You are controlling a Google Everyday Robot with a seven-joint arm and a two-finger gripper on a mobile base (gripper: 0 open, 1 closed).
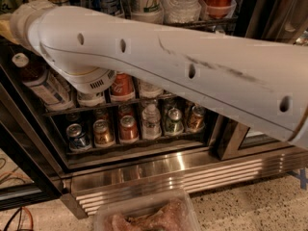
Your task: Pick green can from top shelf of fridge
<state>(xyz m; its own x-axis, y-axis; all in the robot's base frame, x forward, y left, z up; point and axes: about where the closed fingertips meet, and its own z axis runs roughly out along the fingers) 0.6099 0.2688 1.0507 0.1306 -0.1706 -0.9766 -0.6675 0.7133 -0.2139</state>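
The arm (192, 66) is spanning the fridge (144, 167), hiding the hand (state cannot be told) beyond its upper-left end and the green can on the top shelf (207, 21), so reaching blind is risking toppling neighbouring bottles (180, 1).

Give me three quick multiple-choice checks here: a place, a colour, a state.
1. The clear tub sits: A) on a rack; B) below the grille, at the view's bottom edge; C) atop the cans.
2. The can just right of the arm's round joint is: A) blue; B) red; C) green.
3. The gripper is: A) in view, holding a can; B) in view, empty; C) out of view.
B: the tub lies under the grille. B: that can is red. C: the arm leaves the frame upper left, gripper unseen.
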